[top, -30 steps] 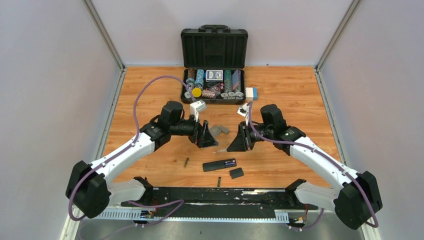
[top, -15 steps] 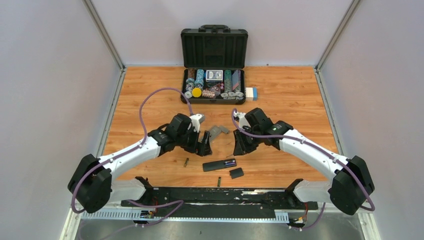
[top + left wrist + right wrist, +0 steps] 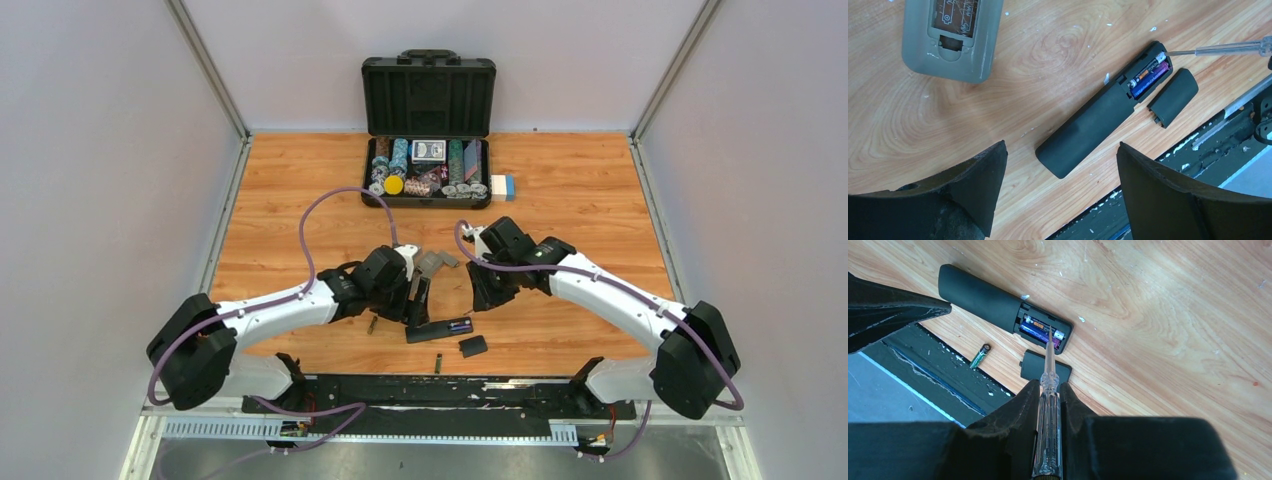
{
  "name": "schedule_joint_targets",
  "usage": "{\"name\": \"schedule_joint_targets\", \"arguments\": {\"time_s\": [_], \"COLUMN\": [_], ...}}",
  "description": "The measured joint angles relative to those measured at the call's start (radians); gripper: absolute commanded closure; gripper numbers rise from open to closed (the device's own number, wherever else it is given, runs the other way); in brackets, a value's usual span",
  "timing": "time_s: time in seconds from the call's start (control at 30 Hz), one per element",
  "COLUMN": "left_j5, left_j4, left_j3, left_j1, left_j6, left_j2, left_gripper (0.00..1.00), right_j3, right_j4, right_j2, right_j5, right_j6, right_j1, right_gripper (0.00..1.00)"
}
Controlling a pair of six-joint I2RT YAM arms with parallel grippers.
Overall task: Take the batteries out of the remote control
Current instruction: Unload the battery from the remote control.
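My right claw [image 3: 1048, 387] squeezed a screwdriver [image 3: 1049, 365], its tip at the batteries [image 3: 1040, 327] inside the open remote [image 3: 980, 295]. My left claw [image 3: 1060, 150] was wide, over the remote's other end.

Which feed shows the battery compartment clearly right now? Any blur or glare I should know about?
Left wrist: even light, batteries in the remote sharp, no glare; the left fingers are featureless dark. Right wrist: batteries crisp too, but the screwdriver shaft overlaps them and the dark right fingers fill the lower frame. Top external: sharp, soft shadows, compartment too small to read.
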Motion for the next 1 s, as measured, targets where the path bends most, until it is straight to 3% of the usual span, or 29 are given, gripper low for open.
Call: {"name": "schedule_joint_targets", "arguments": {"time_s": [0.3, 0.6, 1.0], "left_j5": [-0.029, -0.047, -0.076], "left_j4": [0.046, 0.064, 0.063], "left_j3": [-0.020, -0.029, -0.027], "left_j1": [-0.026, -0.032, -0.054], "left_j6": [-0.067, -0.123, -0.144], "left_j2": [0.039, 0.063, 0.098], "left_gripper": [0.18, 0.29, 0.30], "right_j3": [0.000, 0.000, 0.000], "right_j4": [-0.017, -0.019, -0.031], "right_j2": [0.014, 0.026, 0.045], "right_j5": [0.042, 0.067, 0.084], "right_j6": [0.005, 0.012, 0.026], "right_j1": [0.021, 0.035, 0.059], "right_gripper": [1.00, 1.00, 1.00]}}
